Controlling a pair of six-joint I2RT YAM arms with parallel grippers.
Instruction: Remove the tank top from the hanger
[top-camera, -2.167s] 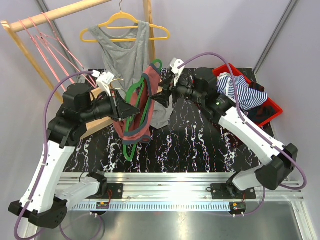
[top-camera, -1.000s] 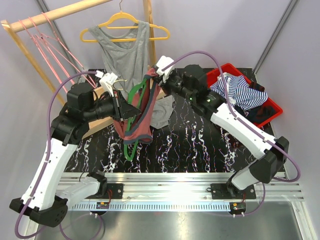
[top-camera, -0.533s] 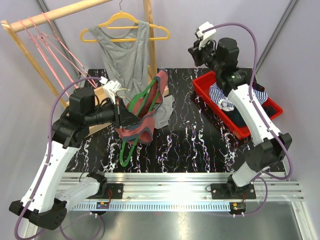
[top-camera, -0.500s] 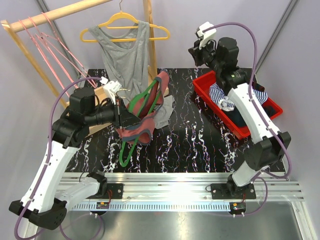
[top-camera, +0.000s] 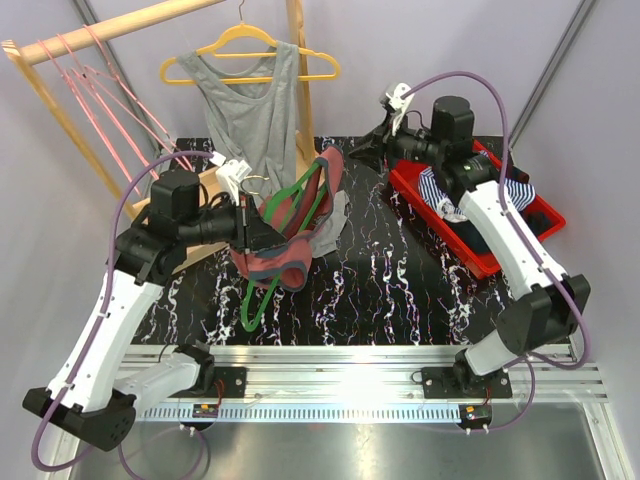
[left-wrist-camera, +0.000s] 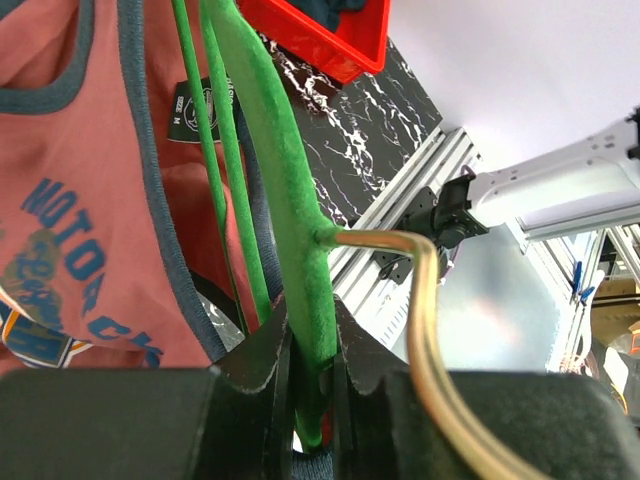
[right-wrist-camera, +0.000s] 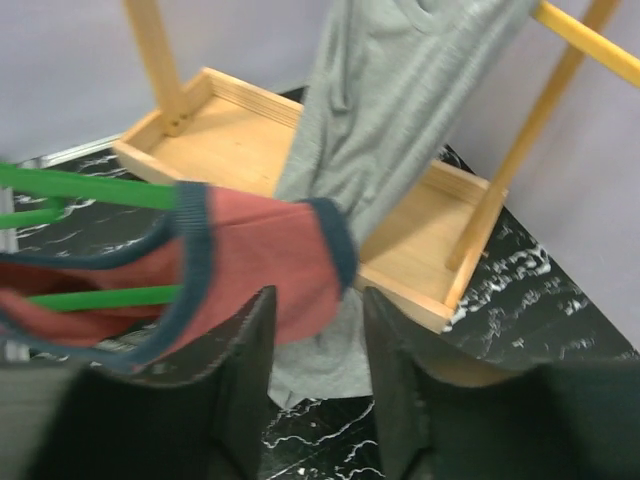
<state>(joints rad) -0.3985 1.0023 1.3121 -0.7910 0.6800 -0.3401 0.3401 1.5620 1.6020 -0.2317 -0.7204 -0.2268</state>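
The salmon tank top with blue trim hangs on a green hanger over the table's middle. My left gripper is shut on the hanger's neck just below its gold hook; in the left wrist view the green hanger sits pinched between the jaws of the left gripper, with the tank top beside it. My right gripper hovers open to the right of the top's raised shoulder. In its wrist view the right gripper holds nothing, and the tank top's shoulder lies beyond the fingertips.
A grey tank top hangs on a yellow hanger from the wooden rack, just behind. Pink hangers hang at the left. The rack's wooden base lies under the garments. A red bin of clothes stands at the right.
My right gripper let go at the tank top's shoulder, swung up over the red bin, then came back toward the shoulder with its jaws partly open. The left arm shifted slightly.
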